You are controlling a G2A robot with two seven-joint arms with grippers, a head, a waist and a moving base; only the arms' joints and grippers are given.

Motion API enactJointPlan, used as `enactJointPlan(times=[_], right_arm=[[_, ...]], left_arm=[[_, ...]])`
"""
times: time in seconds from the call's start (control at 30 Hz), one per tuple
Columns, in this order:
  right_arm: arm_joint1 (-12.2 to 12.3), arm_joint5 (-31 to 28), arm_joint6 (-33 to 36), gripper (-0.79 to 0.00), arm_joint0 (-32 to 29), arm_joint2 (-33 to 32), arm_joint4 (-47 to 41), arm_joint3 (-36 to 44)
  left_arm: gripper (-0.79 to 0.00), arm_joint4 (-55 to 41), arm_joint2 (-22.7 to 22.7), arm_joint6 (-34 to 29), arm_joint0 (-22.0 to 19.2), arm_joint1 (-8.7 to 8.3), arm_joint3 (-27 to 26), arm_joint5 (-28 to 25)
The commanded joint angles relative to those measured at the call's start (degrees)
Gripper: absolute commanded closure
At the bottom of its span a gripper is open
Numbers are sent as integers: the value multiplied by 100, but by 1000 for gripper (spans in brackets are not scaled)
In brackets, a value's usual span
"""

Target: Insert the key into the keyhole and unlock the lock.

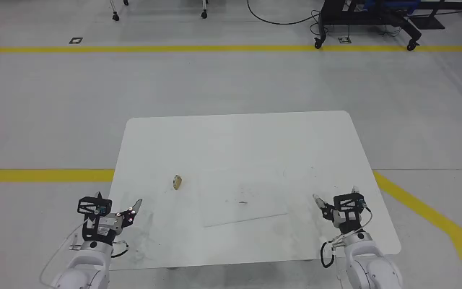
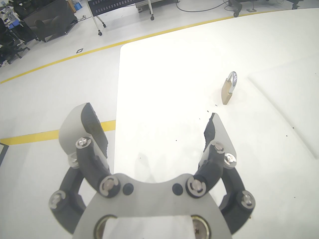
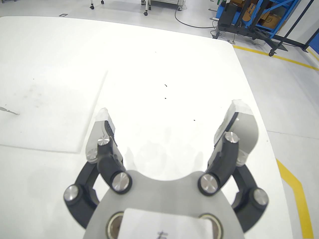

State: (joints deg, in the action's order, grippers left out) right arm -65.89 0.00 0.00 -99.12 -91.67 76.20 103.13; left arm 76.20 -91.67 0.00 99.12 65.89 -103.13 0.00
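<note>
A small brass padlock (image 1: 177, 182) with a silver shackle rests on the white table (image 1: 303, 144), left of centre; in the left wrist view the padlock (image 2: 228, 89) lies a short way beyond my fingers. The thin metal key (image 1: 242, 202) lies on a flat white sheet near the table's middle, and the key (image 3: 8, 110) shows partly at the right wrist view's edge. My left gripper (image 1: 118, 204) (image 2: 149, 113) hovers open at the front left edge, holding nothing. At the front right, my right gripper (image 1: 336, 198) (image 3: 169, 108) is open with nothing in it.
A thin white sheet (image 1: 249, 195) (image 3: 49, 115) (image 2: 279, 105) covers the table's middle front. Yellow floor lines (image 1: 216, 48) run around the table. Carts and racks (image 3: 249, 6) stand far behind on the floor.
</note>
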Motion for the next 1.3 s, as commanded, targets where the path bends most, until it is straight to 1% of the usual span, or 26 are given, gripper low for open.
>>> enactJointPlan(times=[0.0, 0.27, 0.33, 0.43, 0.5, 0.63, 0.97, 1.07, 1.2, 1.27], right_arm=[[0, 0, 0, -785, 0, 0, 0, 0], [0, 0, 0, -784, 0, 0, 0, 0], [-9, -139, 121, -785, 117, 183, 78, 49], [-34, -331, 97, -785, 327, 659, 515, 139], [-51, -608, 147, -785, 525, 894, 483, 67], [-102, -847, 286, -785, 935, 1308, 438, -162], [-108, -890, 278, -785, 971, 1339, 406, -198], [-102, -1318, 506, -785, 1140, 1575, 717, -231], [-116, -2120, 810, -785, 1659, 1994, 990, -476], [-118, -2877, 918, -785, 1986, 2167, 823, -748]], left_arm=[[-785, 0, 0, 0, 0, 0, 0, 0], [-784, 0, 0, 0, 0, 0, 0, 0], [-785, 0, 0, 0, 0, 0, 0, 0], [-785, 0, 0, 0, 0, 0, 0, 0], [-785, 0, 0, 0, 0, 0, 0, 0], [-785, 0, 0, 0, 0, 0, 0, 0], [-785, 0, 0, 0, 0, 0, 0, 0], [-785, 0, 0, 0, 0, 0, 0, 0], [-785, 0, 0, 0, 0, 0, 0, 0], [-785, 0, 0, 0, 0, 0, 0, 0]])
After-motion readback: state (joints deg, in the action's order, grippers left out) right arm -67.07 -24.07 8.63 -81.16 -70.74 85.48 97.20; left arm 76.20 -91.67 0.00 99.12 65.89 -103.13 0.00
